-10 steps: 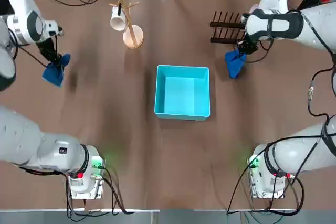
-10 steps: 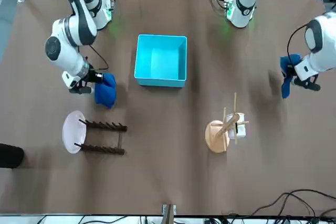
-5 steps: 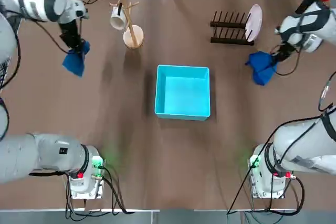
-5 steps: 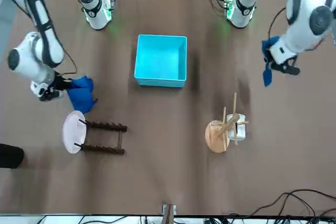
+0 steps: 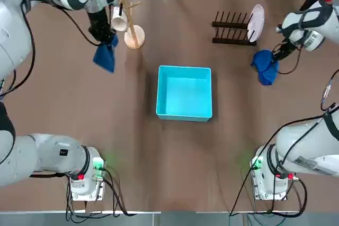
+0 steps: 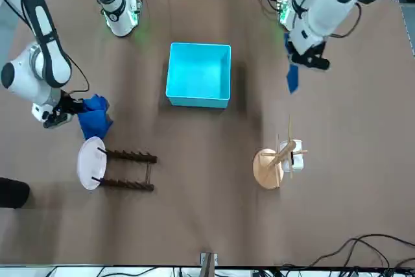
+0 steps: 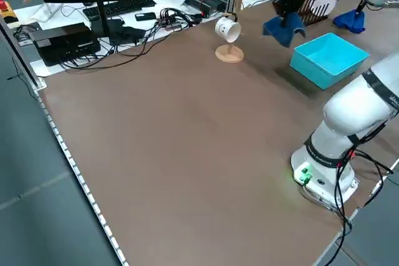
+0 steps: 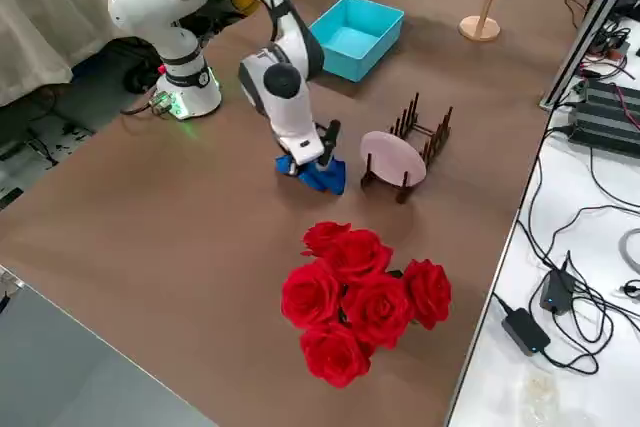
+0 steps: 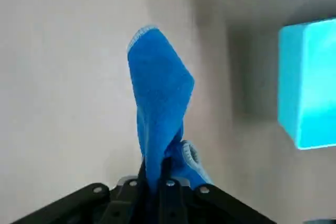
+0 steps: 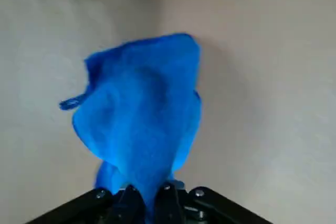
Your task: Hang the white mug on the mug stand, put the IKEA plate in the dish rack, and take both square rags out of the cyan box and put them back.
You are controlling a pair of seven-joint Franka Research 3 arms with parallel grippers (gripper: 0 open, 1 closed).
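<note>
Counted: two blue rags (image 5: 105,56) (image 5: 264,67), one cyan box (image 5: 184,74), one white mug (image 5: 118,20), one mug stand (image 5: 133,36), one IKEA plate (image 5: 256,22), one dish rack (image 5: 230,28), one rose bunch (image 8: 358,299).

My left gripper (image 5: 102,38) hung high over the far left part of the table, its fingers pinched tight on a blue rag (image 5: 105,56) that dangled below. My left arm reached forward from its base at the near edge. My right gripper (image 5: 276,55) sat low at the far right side, clamped on the other blue rag (image 5: 264,66), wrist angled down.
</note>
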